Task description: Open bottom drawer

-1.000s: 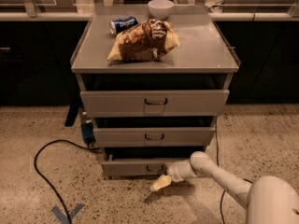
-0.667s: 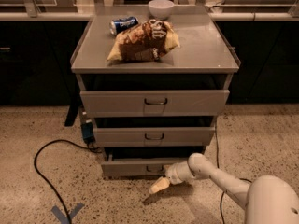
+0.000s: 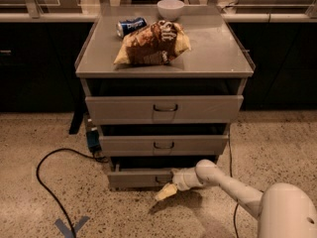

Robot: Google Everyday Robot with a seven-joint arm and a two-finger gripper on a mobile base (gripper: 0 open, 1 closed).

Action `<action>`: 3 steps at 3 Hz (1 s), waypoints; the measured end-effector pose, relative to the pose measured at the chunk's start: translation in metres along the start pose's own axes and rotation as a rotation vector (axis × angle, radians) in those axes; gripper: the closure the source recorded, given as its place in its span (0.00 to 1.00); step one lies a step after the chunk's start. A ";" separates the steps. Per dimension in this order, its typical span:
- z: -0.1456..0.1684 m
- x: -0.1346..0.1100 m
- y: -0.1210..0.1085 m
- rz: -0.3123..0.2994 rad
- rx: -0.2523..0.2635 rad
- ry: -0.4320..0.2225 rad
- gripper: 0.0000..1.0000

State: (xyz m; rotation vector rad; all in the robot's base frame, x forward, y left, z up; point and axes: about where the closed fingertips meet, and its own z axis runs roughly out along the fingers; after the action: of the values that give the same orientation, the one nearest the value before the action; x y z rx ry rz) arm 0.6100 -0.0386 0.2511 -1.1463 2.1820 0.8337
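Hand (image 3: 166,192) is low at the floor, bottom drawer (image 3: 136,178) touching or just above-left of it. It grips nothing. Best play: pull straight back, level, square to the front, no twisting.

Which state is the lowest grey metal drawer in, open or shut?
Slightly open: the bottom grey metal drawer juts forward, with a dark gap above its front. The robot's hand is low before that front.

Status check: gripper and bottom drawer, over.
Gripper low at front of bottom drawer, near its centre. Drawer barely out, if at all. Black cable on floor, left of the drawer's path.
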 end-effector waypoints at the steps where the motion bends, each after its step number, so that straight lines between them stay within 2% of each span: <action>1: 0.003 -0.011 -0.010 -0.041 0.035 -0.002 0.00; 2: 0.018 -0.008 -0.024 -0.042 0.031 0.018 0.00; 3: 0.040 0.015 -0.048 0.016 0.003 0.062 0.00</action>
State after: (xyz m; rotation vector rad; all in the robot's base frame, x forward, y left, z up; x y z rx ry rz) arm 0.6503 -0.0392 0.2007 -1.1694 2.2442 0.8117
